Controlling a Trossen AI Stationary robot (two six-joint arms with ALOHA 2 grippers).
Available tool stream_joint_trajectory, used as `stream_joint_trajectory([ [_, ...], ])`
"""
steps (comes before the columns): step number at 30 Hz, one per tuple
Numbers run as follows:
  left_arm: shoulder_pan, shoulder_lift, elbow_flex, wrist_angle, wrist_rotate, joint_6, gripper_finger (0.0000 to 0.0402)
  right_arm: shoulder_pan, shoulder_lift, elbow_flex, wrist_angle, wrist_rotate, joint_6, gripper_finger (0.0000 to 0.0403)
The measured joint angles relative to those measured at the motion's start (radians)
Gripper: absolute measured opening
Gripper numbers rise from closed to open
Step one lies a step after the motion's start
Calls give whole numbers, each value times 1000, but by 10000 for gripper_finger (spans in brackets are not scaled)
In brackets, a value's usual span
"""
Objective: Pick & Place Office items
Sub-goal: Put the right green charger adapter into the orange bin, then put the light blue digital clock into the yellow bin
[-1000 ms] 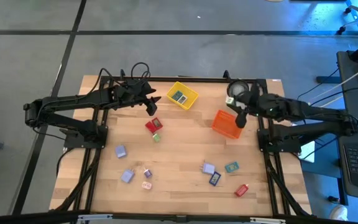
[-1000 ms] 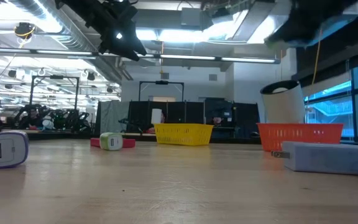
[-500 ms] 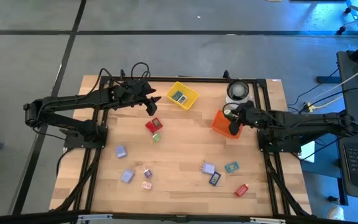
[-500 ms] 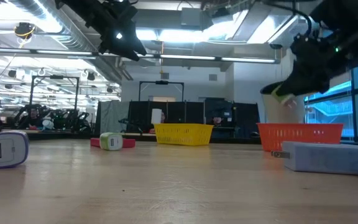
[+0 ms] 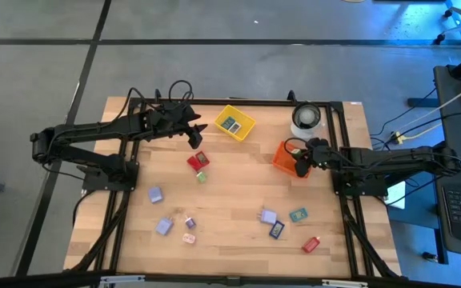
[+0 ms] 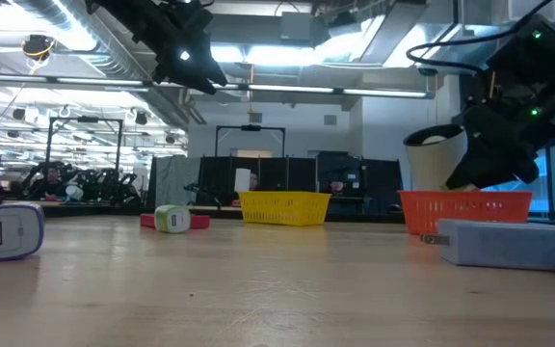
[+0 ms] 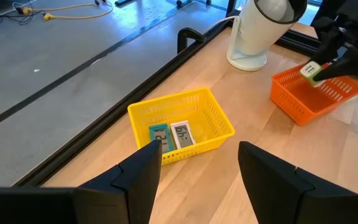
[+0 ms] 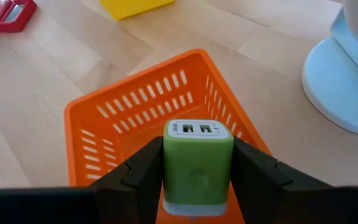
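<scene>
Right tool (image 8: 197, 171) grips a green block (image 8: 197, 163) over the orange bin (image 8: 104, 124). Left tool (image 7: 197, 177) open above the surface (image 5: 230, 192).

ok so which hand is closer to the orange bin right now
The right. The right hand hangs over the orange bin, gripping a green charger. The left hand is open, away above the red piece, beside the yellow bin.

I see the wooden worktop (image 5: 230, 200) carrying a yellow bin (image 5: 234, 123) and an orange bin (image 5: 288, 158) near its far edge, well apart. A white round lamp-like device stands just beyond the orange one.
</scene>
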Motion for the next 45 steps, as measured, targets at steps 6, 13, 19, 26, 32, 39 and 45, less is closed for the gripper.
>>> stream_joint_trajectory([
  [6,0,0,0,0,0,0,209,0,0,0,0,0,-1,165],
  [13,0,0,0,0,0,0,207,0,0,0,-1,-1,33,186],
  [19,0,0,0,0,0,0,209,0,0,2,-2,-1,75,222],
  [26,0,0,0,0,0,0,208,0,0,138,-25,-63,-35,262],
  [32,0,0,0,0,0,0,208,9,0,302,-203,-531,-134,269],
  [39,0,0,0,0,0,0,209,85,2,321,-433,-854,-150,255],
  [45,0,0,0,0,0,0,207,148,11,321,-448,-740,-309,252],
])
